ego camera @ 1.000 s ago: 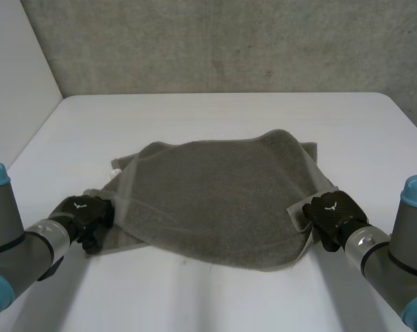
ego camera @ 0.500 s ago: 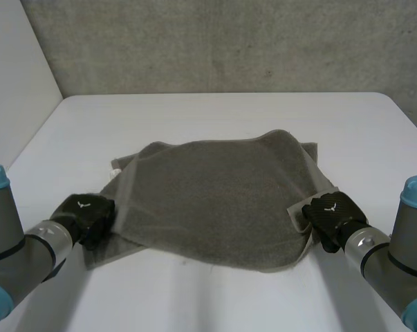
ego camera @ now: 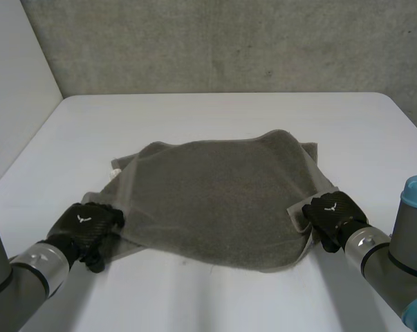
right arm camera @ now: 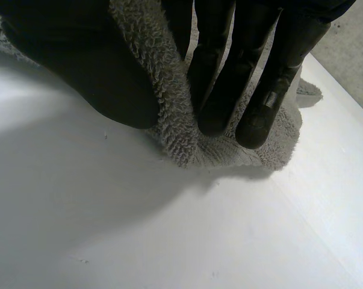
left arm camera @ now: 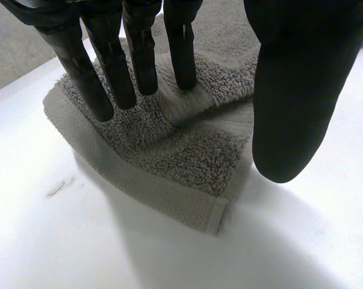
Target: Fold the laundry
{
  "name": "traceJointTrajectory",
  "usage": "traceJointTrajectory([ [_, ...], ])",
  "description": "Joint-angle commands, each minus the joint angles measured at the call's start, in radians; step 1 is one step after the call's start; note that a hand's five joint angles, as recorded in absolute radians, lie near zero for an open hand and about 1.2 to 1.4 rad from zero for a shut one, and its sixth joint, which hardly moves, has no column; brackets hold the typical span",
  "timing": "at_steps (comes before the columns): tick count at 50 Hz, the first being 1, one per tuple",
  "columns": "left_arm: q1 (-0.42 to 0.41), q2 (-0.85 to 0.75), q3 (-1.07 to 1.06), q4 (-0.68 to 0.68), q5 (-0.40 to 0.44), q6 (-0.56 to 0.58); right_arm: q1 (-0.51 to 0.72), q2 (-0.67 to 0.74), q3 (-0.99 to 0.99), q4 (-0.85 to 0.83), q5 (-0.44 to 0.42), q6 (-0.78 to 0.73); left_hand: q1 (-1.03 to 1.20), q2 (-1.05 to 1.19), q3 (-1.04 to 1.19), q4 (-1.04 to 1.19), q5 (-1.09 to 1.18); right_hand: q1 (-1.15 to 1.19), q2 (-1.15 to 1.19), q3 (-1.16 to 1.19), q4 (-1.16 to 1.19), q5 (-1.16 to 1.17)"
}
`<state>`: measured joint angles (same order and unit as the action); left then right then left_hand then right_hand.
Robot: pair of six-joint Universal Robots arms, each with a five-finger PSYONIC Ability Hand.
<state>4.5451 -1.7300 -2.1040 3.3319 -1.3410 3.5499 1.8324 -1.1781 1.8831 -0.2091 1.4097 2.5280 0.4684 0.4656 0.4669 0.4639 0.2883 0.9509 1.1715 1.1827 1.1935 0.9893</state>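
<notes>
Left fingers [left arm camera: 112, 84]: straight, tips pressing on the near left corner of the grey towel [ego camera: 215, 194]; the thumb stands apart beside that corner, so nothing is gripped.
Right fingers [right arm camera: 220, 90]: curled toward the thumb, with a ridge of terry pinched between them at the towel's near right edge.
Left hand [ego camera: 84, 229]: over the last second it has drawn back toward the robot, and the corner under it has shifted a little.
Right hand [ego camera: 331, 216]: where it was a second ago.
Towel: lies rumpled in the middle of the white table [ego camera: 215, 117], with an under layer peeking out at its far left.
Reading: only the right side looks ready to lift; the left likely needs a real pinch first.
</notes>
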Motion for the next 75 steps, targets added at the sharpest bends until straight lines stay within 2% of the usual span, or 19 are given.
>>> traceJointTrajectory([
  [1,0.063,0.006,-0.064,0.066,0.033,0.003,0.001,0.000,0.001,0.000,0.000,0.000,0.092,0.094,0.093,0.096,0.097,0.445,0.225,0.214,0.203,0.232],
  [13,0.075,0.000,-0.087,0.126,0.043,0.003,0.001,0.000,0.002,0.000,0.000,0.000,0.244,0.247,0.246,0.249,0.250,0.445,0.225,0.214,0.203,0.232],
  [57,0.075,-0.072,-0.082,0.213,0.042,0.004,0.001,0.011,0.002,-0.001,0.000,0.000,0.253,0.256,0.254,0.258,0.259,0.445,0.225,0.214,0.203,0.232],
  [75,0.074,-0.105,-0.048,0.233,0.042,0.003,0.002,0.011,0.002,-0.001,-0.002,0.000,0.511,0.514,0.512,0.515,0.517,0.445,0.225,0.214,0.203,0.232],
])
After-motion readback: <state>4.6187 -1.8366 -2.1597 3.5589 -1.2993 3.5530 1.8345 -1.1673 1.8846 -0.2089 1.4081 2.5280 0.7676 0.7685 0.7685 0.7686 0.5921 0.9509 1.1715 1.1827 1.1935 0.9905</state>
